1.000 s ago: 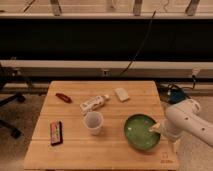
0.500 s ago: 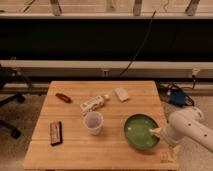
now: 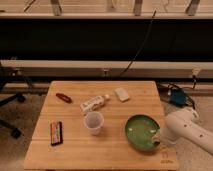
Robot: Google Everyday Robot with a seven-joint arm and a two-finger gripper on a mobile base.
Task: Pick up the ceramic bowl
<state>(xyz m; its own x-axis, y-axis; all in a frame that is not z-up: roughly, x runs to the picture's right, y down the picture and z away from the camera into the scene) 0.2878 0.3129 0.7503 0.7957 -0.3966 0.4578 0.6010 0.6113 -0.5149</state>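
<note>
The ceramic bowl (image 3: pixel 141 131), wide, shallow and glossy green, sits on the right front part of the wooden table (image 3: pixel 105 155). My white arm (image 3: pixel 187 129) reaches in from the right edge of the view. My gripper (image 3: pixel 156 138) is at the bowl's right front rim, low over it. The arm's end partly hides the gripper. The bowl rests flat on the table.
A translucent plastic cup (image 3: pixel 93 122) stands left of the bowl. A white bottle (image 3: pixel 94 103) lies behind it, with a white packet (image 3: pixel 122 94), a red item (image 3: pixel 63 97) and a dark bar (image 3: pixel 56 133) nearby. A blue object (image 3: pixel 177 97) and cables lie on the floor to the right.
My arm has sunk lower and drawn toward the bottom right of the view, while the gripper stays at the bowl's right rim. The bowl has shifted slightly to the right; the other items have not moved.
</note>
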